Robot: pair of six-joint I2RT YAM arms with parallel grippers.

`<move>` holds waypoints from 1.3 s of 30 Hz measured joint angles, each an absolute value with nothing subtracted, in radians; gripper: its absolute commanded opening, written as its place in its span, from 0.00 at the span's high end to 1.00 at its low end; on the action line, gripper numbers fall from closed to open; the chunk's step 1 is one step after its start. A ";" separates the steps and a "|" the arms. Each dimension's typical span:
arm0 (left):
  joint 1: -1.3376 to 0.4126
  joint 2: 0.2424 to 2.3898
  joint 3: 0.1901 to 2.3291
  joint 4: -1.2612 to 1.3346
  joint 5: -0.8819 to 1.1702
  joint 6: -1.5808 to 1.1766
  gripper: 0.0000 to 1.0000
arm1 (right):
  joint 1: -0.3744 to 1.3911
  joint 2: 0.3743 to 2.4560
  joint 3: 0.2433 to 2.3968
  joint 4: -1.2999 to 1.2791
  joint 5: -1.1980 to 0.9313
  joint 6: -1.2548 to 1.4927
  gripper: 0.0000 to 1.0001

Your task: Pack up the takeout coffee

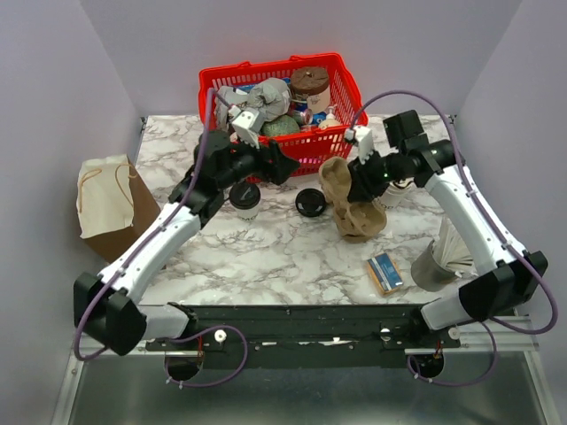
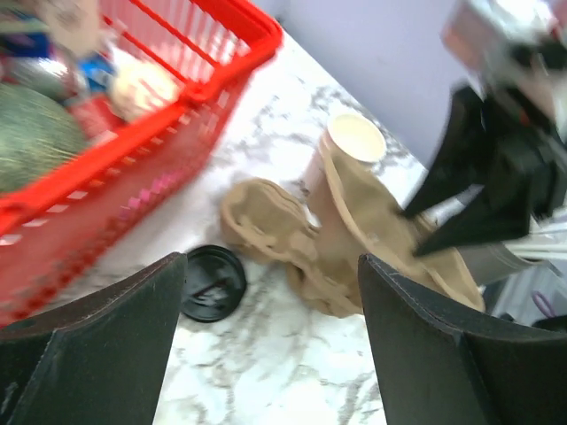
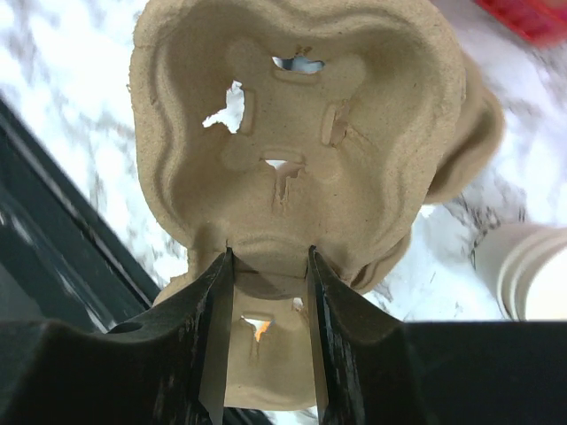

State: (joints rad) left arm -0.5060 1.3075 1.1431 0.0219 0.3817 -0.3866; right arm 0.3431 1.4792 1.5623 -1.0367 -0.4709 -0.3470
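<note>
Right gripper (image 3: 266, 341): fingers (image 3: 213, 345) clamped on the edge of a brown moulded-pulp cup carrier (image 3: 292, 133). The carrier is held tilted, with its cup wells facing the wrist camera. Whether its lower end touches the white-and-grey marbled table top (image 1: 266, 257) cannot be told.

Left gripper (image 2: 273, 266): fingers (image 2: 106, 336) spread wide, nothing between them. It hovers just in front of the near wall of the red plastic basket (image 1: 341, 75).

The takeout coffee (image 1: 245, 200), a small white paper cup with a black dome lid, stands upright on the table. In the top view it sits at 7 o'clock of the left fingers, near them and just beside the left forearm, not between the fingers. The left wrist view does not show it. From the right fingers it lies at 9 o'clock, well apart. A loose flat black round lid (image 1: 311, 203) lies between the coffee and the carrier.

A stack of lidless cream-white paper cups (image 1: 398, 192) stands at 3 o'clock of the right fingers, just beside the carrier.

The basket sits at the table's 12 o'clock and holds mixed goods. A brown paper bag with cord handles (image 1: 106, 208) stands at 9 o'clock by the table's left edge. A small blue box (image 1: 386, 272) lies at 5 o'clock
</note>
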 measured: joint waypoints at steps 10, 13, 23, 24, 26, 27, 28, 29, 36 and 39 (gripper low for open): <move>-0.421 1.111 1.143 -0.104 0.368 -0.248 0.12 | 0.699 1.295 1.330 -1.149 -0.482 -0.707 0.69; -0.420 1.087 1.143 -0.117 0.368 -0.207 0.12 | 0.741 1.295 1.210 -1.145 -0.468 -0.761 0.69; -0.392 1.061 1.143 -0.166 0.368 -0.144 0.12 | 0.819 1.289 0.988 -0.999 -0.446 -0.838 0.69; -0.390 1.061 1.143 -0.168 0.368 -0.139 0.12 | 0.819 1.290 0.975 -0.978 -0.446 -0.846 0.69; -0.388 1.061 1.143 -0.168 0.368 -0.135 0.12 | 0.819 1.295 0.952 -0.937 -0.446 -0.862 0.69; -0.386 1.061 1.143 -0.168 0.368 -0.134 0.12 | 0.819 1.300 0.944 -0.919 -0.446 -0.869 0.69; -0.385 1.061 1.143 -0.168 0.368 -0.133 0.12 | 0.819 1.309 0.939 -0.903 -0.445 -0.875 0.69; -0.383 1.061 1.143 -0.168 0.368 -0.131 0.12 | 0.820 1.319 0.935 -0.886 -0.445 -0.882 0.69; -0.375 1.060 1.142 -0.168 0.368 -0.127 0.12 | 0.820 1.336 0.870 -0.818 -0.404 -0.921 0.69; -0.373 1.060 1.140 -0.167 0.368 -0.127 0.12 | 0.820 1.311 0.822 -0.806 -0.369 -0.933 0.69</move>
